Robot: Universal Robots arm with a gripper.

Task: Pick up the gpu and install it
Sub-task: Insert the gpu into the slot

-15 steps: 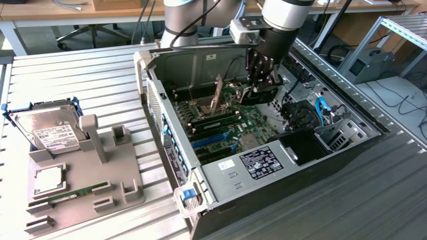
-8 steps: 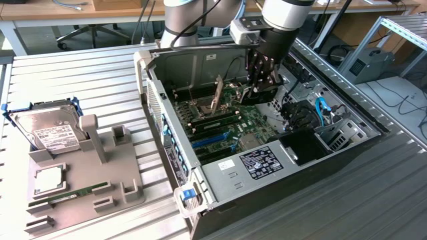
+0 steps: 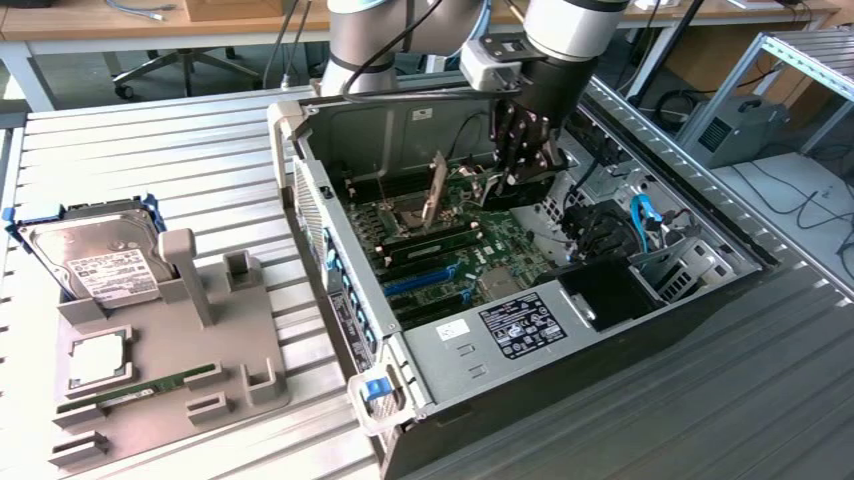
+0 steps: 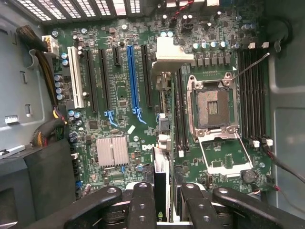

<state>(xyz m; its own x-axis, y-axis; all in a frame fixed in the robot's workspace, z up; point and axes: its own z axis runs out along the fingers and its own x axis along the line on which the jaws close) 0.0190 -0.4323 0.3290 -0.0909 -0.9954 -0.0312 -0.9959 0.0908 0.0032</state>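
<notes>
We're holding the gpu (image 4: 161,179) edge-on, gripper (image 3: 527,172) clenched on it, upper centre of the exterior frame, hanging over the motherboard (image 3: 461,250) inside the case (image 3: 587,340). Thin, stiff, light, prob. fragile: we're gripping its top edge, keeping off the components.

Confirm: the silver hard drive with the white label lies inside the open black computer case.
Wrong. The exterior view shows the silver hard drive with the white label resting on the grey plastic holder, outside the open black computer case.
</notes>
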